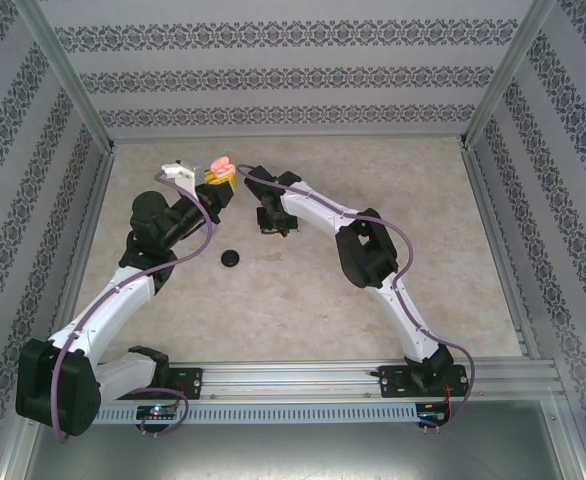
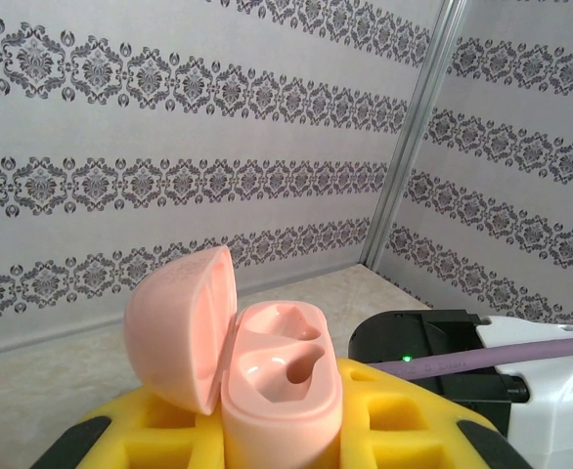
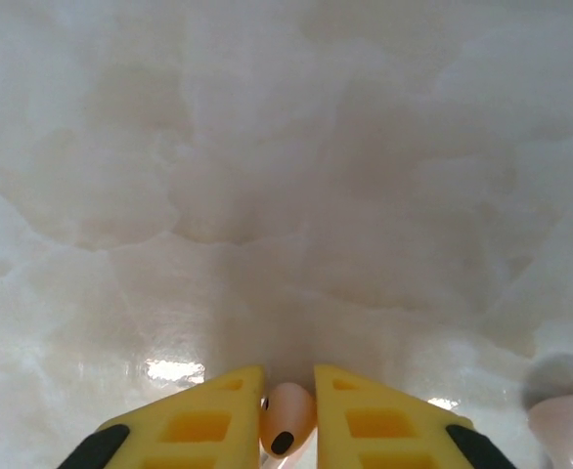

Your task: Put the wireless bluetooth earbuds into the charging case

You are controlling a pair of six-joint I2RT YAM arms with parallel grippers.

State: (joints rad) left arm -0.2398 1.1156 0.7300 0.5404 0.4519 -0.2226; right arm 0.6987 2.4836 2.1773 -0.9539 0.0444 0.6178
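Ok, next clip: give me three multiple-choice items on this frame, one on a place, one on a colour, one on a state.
1. Where is the black round object?
A. lying on the table
B. held in a gripper
C. on the rail by the arm bases

2. What colour is the earbud between the right gripper's jaws?
A. black
B. pale pink
C. light purple

3. How is the pink charging case in the left gripper?
A. lid shut
B. open, both sockets filled
C. open, both sockets empty

Answers:
1 A, the top view shows it on the tabletop, apart from both grippers.
2 B, the right wrist view shows a pale pink bud between the yellow fingers.
3 C, the left wrist view shows the lid swung aside and two bare sockets.
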